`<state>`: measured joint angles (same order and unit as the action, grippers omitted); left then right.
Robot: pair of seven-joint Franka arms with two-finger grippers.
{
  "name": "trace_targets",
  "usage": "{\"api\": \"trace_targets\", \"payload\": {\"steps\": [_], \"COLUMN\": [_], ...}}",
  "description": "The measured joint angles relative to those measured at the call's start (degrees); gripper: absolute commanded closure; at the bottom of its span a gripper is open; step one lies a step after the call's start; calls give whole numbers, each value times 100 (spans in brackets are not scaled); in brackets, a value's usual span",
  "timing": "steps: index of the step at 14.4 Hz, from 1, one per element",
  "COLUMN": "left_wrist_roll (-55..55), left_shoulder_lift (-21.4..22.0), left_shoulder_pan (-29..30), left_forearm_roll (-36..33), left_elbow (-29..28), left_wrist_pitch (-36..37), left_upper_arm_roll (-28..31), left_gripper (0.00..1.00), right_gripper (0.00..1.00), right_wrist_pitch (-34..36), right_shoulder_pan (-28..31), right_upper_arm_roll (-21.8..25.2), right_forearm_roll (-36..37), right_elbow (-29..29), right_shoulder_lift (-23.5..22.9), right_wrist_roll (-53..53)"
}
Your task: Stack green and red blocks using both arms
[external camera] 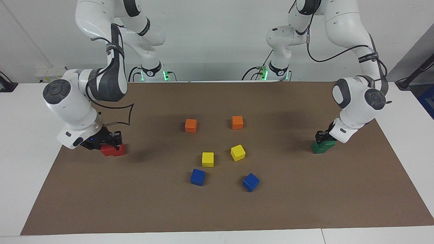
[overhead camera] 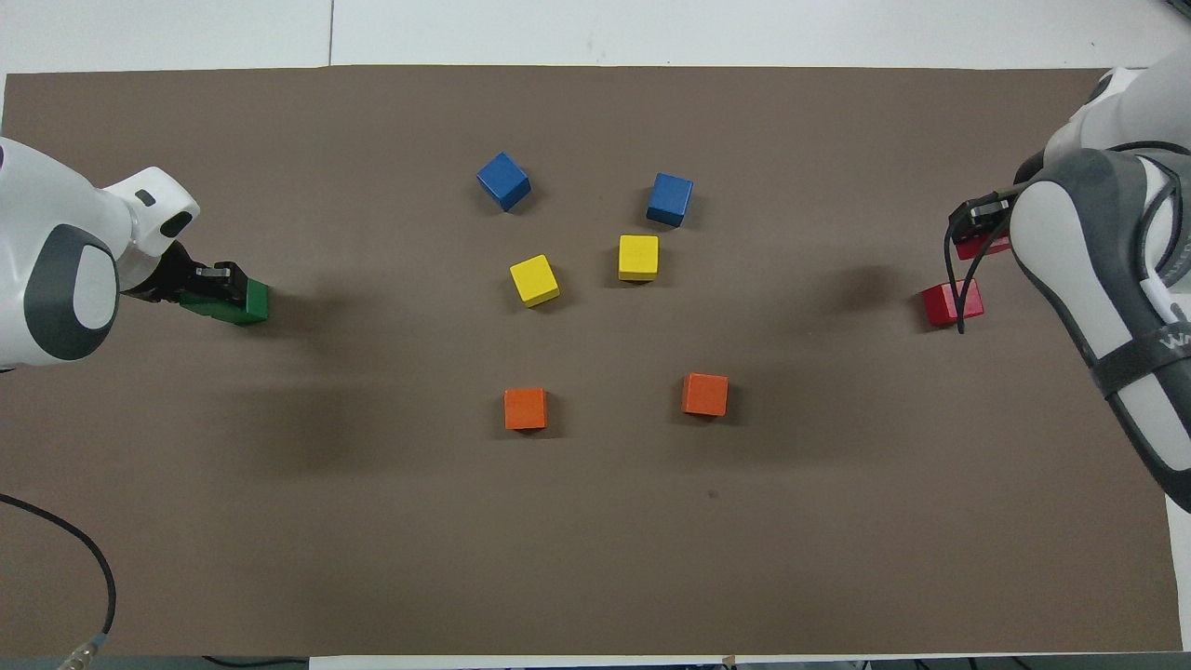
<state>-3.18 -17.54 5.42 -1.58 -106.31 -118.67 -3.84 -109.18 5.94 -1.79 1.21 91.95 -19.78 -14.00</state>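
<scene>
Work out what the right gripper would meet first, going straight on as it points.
Probably the resting red block: the right gripper, shut on the held red block, points down over it; depth is unclear.

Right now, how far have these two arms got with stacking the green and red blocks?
Nearly there, but neither stack is finished. The left gripper is shut on a green block set on the other green block, not yet let go. The right gripper holds a red block over the second red block. What is left: set the red one down and release both.
</scene>
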Motion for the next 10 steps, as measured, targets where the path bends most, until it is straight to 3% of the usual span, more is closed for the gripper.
{"api": "trace_targets", "payload": {"steps": [1, 2, 7, 10], "left_wrist_roll": [0, 0, 2, 3], "left_shoulder_lift": [19, 38, 51, 54], "left_shoulder_pan": [0, 0, -10, -39], "left_forearm_roll": [0, 0, 0, 0], "left_elbow": [-32, -66, -318, -321], "left_wrist_pitch": [-32, -74, -312, -324], "left_upper_arm_roll": [0, 0, -9, -10], "left_gripper": [4, 0, 0, 0], "right_gripper": [100, 100, 100, 100], "right_wrist_pitch": [13, 0, -790, -1046], "right_shoulder_pan": [54, 106, 306, 313], "right_upper_arm_roll": [0, 0, 2, -5], "right_forearm_roll": [0, 0, 0, 0], "right_elbow": [108, 266, 1337, 1681], "right_shoulder_lift": [51, 110, 469, 585], "right_wrist_roll": [-53, -117, -366, -374]}}
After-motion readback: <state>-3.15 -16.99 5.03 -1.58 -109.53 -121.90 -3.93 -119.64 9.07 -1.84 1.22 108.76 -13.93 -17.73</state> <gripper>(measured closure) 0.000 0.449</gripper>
